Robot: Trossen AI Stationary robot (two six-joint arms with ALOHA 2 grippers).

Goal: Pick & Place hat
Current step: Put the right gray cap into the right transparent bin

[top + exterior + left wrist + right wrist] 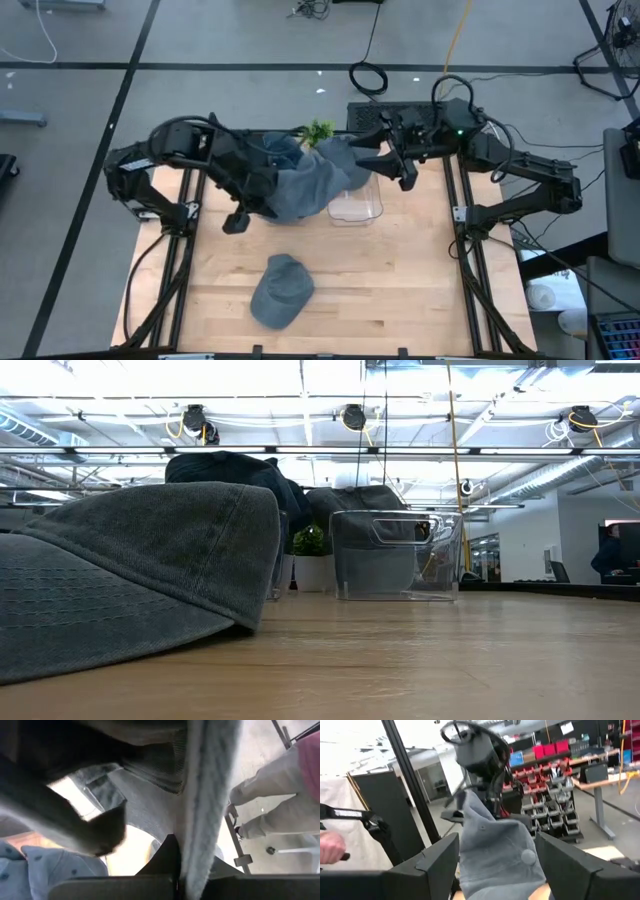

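Grey-blue fabric identifies the hat point(305, 185) in hand: it hangs lifted above the far centre of the table point(400, 290), held by the left arm only, just left of the clear plastic bin point(356, 205). The left gripper point(187, 875) is clamped on the hat's edge at its left side, as the left wrist view shows cloth pinched between the fingers. The right gripper point(497, 865) is not holding the hat yet, with cloth in view ahead of its open fingers. A second cap point(280, 290), darker grey, lies flat on the near centre of the table, untouched. A small green plant point(318, 131) stands at the far edge.

Progress, as judged: pickup is complete; placement is not. The remaining step is probably lowering the hat into the bin and releasing it.
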